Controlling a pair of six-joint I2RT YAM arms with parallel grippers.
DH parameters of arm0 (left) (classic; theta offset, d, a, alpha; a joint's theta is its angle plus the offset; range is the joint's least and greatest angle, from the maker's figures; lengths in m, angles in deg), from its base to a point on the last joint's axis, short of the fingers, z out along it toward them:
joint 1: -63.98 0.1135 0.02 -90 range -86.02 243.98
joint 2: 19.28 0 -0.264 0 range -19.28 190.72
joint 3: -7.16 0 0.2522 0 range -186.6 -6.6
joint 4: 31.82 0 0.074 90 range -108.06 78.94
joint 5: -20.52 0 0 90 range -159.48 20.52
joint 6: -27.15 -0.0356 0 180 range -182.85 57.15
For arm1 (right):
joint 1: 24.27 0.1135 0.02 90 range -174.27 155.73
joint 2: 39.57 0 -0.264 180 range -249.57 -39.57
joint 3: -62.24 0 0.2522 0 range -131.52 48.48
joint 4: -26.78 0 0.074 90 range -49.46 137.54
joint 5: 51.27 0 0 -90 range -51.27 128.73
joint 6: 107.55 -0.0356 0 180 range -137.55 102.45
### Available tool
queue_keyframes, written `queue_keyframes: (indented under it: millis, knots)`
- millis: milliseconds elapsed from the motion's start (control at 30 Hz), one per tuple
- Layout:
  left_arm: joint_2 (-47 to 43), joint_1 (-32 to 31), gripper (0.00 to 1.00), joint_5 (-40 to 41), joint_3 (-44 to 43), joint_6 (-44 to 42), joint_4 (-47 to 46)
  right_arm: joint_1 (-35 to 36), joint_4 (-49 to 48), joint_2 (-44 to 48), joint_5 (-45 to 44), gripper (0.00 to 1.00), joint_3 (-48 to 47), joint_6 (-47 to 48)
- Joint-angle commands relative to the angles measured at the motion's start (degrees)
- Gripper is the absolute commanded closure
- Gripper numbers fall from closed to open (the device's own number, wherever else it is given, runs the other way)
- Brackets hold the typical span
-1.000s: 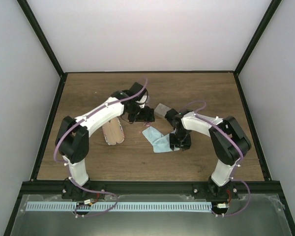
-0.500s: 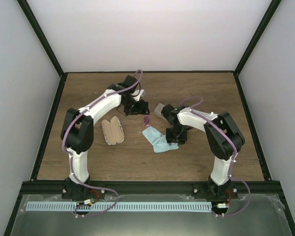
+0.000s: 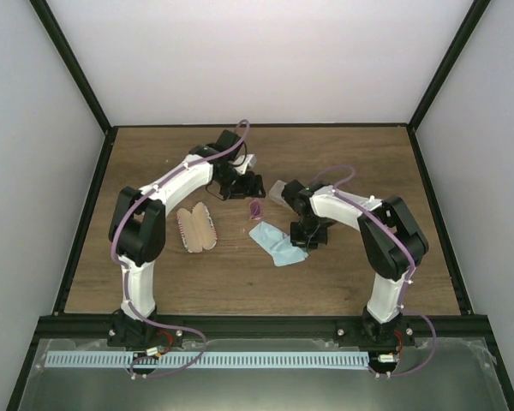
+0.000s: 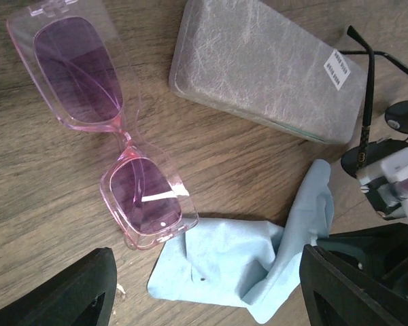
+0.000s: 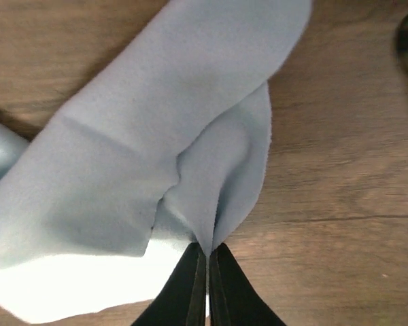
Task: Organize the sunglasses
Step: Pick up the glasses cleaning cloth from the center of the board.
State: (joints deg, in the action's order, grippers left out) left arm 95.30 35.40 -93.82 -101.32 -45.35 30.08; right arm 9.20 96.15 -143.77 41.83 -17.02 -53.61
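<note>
Shows the purple-tinted sunglasses (image 4: 119,125) lying flat on the desk (image 3: 351,282) beneath the left end effector (image 4: 207,272), fingers wide apart and empty, with the clear grey case (image 4: 265,68) near and a corner of the light blue cloth (image 4: 245,265) just beside one lens. Shows the right end effector (image 5: 207,255) pressed together on a raised fold of that cloth. Places the black thin-framed sunglasses (image 4: 367,88) beside the grey case's end, and the open pink-striped case (image 3: 197,227) well apart on the left.
</note>
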Motion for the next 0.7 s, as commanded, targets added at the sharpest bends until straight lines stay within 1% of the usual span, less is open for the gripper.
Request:
queue_keyframes:
  millis: [0,100,233,333,433,500,600,667]
  knots:
    - [0.31,0.01,0.24,-1.82,-1.11,1.83,-2.75,0.19,5.28,3.66,-4.59,0.99,-8.56,0.02]
    - [-0.24,0.06,0.24,-1.98,-1.4,2.12,-3.16,0.21,10.75,5.34,-5.16,0.99,-17.05,0.73]
    - [-1.05,0.01,0.24,-0.96,-1.31,1.84,-3.22,0.22,12.08,6.76,-0.58,0.99,-26.04,2.47]
    - [-1.48,0.01,0.24,-0.92,-1.25,1.97,-3.86,0.2,13.82,5.28,1.93,0.99,-28.91,3.73]
    - [-2.75,0.04,0.22,-1.36,-0.33,2.1,-5.39,0.19,13.78,5.88,2.46,0.99,-28.56,3.84]
    - [-4.66,0.01,0.19,-2.03,1.36,1.89,-7.98,0.19,13.72,6.78,3.5,0.99,-28.55,3.8]
    - [-8.7,0.12,0.01,-2.15,4.05,1.33,-11.67,0.19,13.0,8.32,8.22,0.99,-28.0,3.67]
    - [-11.09,0.27,0.0,-2.44,5.9,0.64,-14.36,0.19,11.82,9.43,10.5,0.99,-26.07,3.8]
